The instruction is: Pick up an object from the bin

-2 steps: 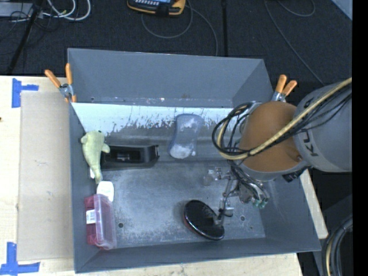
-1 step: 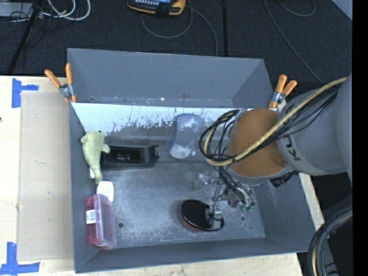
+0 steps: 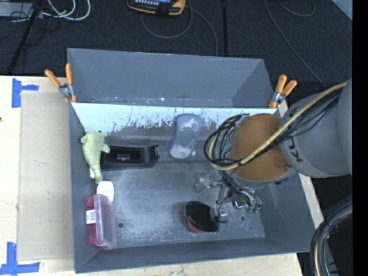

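The grey bin [image 3: 167, 85] took the arm [image 3: 322, 140] from the right; its gripper [image 3: 222, 211] hung low over the front-right floor, open or closed I could not tell. Just left of it lay a small round black-and-red thing [image 3: 199, 216].

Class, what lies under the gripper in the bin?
A round black thing with a red edge, near the bin's front wall. The gripper covers its right side.

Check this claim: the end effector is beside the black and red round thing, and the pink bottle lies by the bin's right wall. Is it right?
No. The camera view shows the pink bottle by the bin's left wall, not the right. The end effector is indeed beside the black and red round thing.
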`<state>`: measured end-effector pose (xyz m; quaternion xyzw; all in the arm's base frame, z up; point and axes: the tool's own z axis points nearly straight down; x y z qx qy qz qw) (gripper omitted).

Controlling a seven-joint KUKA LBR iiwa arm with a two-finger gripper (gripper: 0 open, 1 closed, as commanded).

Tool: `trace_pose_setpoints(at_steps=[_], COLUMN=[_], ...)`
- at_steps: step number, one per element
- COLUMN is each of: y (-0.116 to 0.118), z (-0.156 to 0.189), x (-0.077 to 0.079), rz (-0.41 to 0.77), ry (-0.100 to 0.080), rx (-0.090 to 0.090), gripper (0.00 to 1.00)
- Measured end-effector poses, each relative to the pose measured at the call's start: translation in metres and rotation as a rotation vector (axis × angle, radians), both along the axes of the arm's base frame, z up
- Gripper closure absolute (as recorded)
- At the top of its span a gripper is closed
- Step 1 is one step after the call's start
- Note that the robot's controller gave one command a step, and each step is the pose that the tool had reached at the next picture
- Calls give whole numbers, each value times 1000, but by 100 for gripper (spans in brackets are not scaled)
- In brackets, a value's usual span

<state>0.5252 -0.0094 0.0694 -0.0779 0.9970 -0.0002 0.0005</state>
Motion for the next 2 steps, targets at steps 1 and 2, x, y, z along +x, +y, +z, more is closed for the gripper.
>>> trace_pose_setpoints(at_steps=[1, 2], y=[18, 30], z=[2, 3], x=[-11, -8], rz=[52, 50], ry=[2, 2], rx=[1, 0], gripper=[0, 0])
